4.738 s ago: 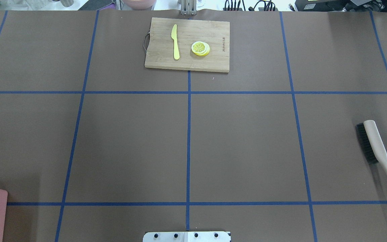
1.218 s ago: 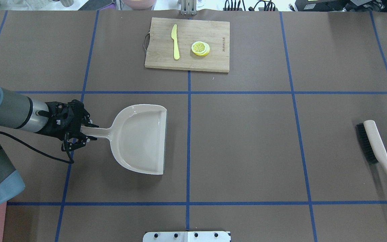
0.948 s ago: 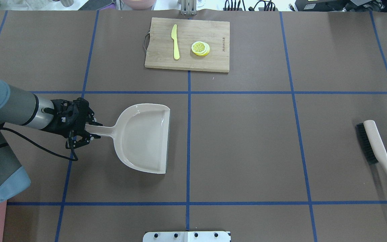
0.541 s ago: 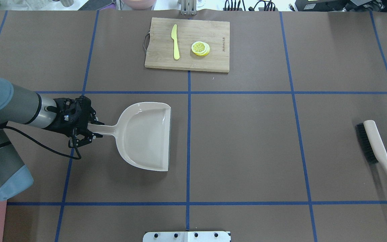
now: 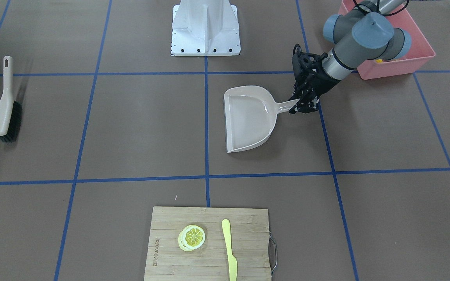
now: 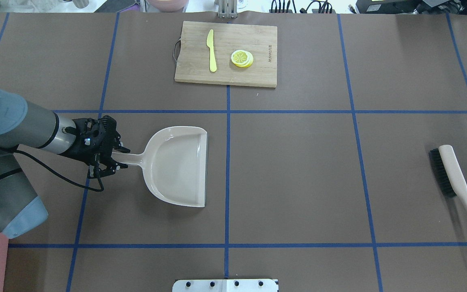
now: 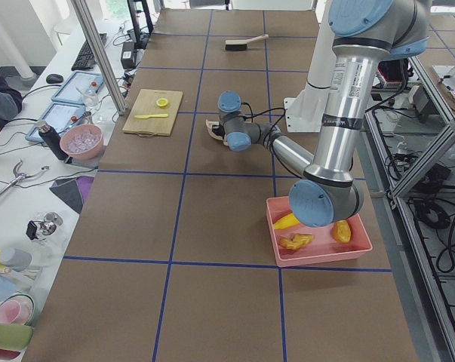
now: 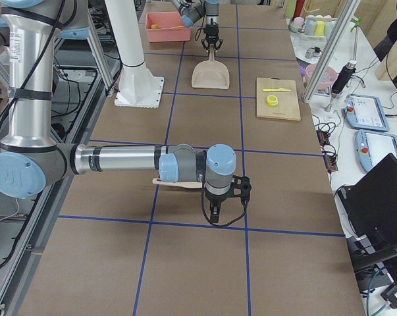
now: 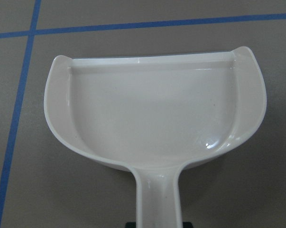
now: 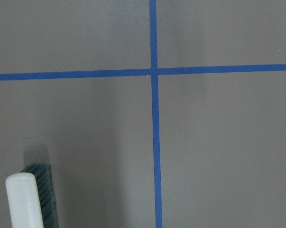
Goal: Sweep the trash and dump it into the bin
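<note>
My left gripper (image 6: 114, 159) is shut on the handle of the beige dustpan (image 6: 178, 166), which is tilted, its handle raised off the table, left of centre. It also shows in the front view (image 5: 301, 102). The dustpan is empty in the left wrist view (image 9: 152, 118). The pink bin (image 7: 318, 253) stands at the near left corner behind my left arm. It holds the yellow corn cob (image 7: 286, 221), the ginger root (image 7: 296, 241) and the potato (image 7: 342, 231). My right gripper (image 8: 214, 209) hangs near the brush (image 8: 175, 182); it is open.
The brush (image 6: 446, 172) lies at the table's right end, and its tip shows in the right wrist view (image 10: 26, 199). A wooden cutting board (image 6: 258, 40) at the far middle carries a yellow knife (image 6: 211, 50) and a lemon slice (image 6: 241, 58). Blue tape lines cross the brown table.
My left arm came in from the left with the dustpan, which was out of view at first. Over the last second it carried the pan slightly right and turned its open edge square.
</note>
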Tool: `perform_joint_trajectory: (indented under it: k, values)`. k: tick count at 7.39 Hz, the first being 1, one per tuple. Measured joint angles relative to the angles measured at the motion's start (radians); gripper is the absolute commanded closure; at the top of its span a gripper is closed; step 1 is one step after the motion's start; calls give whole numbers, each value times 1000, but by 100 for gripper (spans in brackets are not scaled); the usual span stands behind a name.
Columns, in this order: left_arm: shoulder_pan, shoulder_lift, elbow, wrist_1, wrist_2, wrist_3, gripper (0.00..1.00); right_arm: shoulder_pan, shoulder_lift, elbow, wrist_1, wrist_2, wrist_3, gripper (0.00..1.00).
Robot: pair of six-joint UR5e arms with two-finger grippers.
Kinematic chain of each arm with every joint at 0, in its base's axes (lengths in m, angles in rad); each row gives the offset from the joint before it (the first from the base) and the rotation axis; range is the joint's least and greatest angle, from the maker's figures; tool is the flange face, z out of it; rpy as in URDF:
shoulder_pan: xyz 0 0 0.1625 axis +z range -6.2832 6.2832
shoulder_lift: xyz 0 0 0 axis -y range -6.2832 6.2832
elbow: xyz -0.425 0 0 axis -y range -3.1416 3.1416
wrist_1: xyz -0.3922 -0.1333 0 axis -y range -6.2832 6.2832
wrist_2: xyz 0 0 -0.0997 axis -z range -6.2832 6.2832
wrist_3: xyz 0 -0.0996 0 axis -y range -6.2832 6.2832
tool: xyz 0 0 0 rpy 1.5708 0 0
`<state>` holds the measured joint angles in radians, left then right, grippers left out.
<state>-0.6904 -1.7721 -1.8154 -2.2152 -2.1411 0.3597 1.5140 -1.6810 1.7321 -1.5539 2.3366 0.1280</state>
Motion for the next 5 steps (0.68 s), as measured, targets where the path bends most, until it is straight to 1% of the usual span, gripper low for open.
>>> perform_joint_trajectory:
  k: [1,3,5]
  values:
    - [0,-1,0,0,-3,0,2,0,1,0,0,1,1,0]
    - [-6,-1,-6,-2,-13,-1,2,0,0,0,0,1,2,0]
    - [-68,12,-21,3,-16,-26,2,0,0,-3,0,2,4,0]
